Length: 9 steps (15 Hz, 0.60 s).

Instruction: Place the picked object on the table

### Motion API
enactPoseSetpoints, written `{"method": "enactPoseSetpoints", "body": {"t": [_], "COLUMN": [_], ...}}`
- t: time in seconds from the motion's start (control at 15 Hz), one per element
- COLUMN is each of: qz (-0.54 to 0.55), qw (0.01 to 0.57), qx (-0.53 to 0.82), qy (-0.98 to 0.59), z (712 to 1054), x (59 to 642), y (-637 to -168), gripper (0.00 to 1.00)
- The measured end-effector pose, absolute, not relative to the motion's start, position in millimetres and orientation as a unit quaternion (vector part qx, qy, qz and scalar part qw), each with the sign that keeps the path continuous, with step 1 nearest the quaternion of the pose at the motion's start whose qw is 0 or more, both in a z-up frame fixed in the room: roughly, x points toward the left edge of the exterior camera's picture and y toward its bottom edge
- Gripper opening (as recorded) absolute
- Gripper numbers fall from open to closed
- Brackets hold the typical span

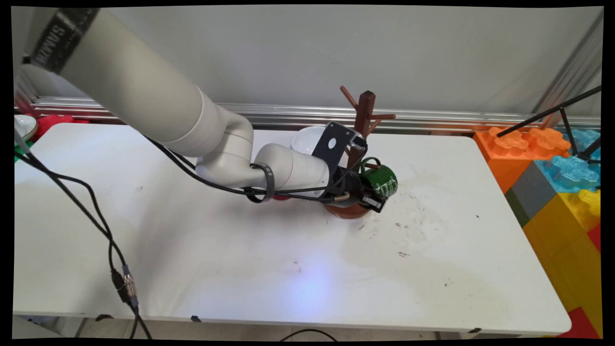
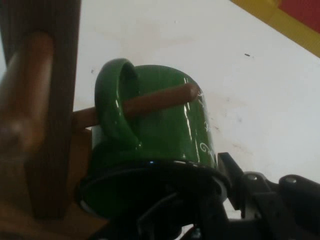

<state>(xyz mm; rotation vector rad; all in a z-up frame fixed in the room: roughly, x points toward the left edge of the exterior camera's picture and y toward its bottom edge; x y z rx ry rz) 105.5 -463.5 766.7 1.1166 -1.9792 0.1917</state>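
Currently glossy green mug (image 2: 165, 130) hangs by handle on round wooden peg (image 2: 150, 102) of mug tree (image 1: 362, 125); rim toward claw (image 1: 375, 199). Claw opening: cannot tell.

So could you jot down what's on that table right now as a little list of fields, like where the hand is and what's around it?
hand: at the green mug's rim
hand's grip: cannot tell
green mug: hangs by its handle on a peg of the mug tree
mug tree: brown wood, upright on a round base, at the table's far side
white bowl: behind the arm, beside the tree
table: white, scuffed with dark marks
toy blocks: big coloured ones, off the table's right end
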Motion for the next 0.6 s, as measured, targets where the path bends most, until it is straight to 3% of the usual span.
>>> {"method": "enactPoseSetpoints", "body": {"t": [0.6], "qz": [0.074], "qw": [0.436], "qx": [0.438], "qy": [-0.783], "z": [781.9], "x": [98.6], "y": [-454.6], "gripper": [0.00]}}
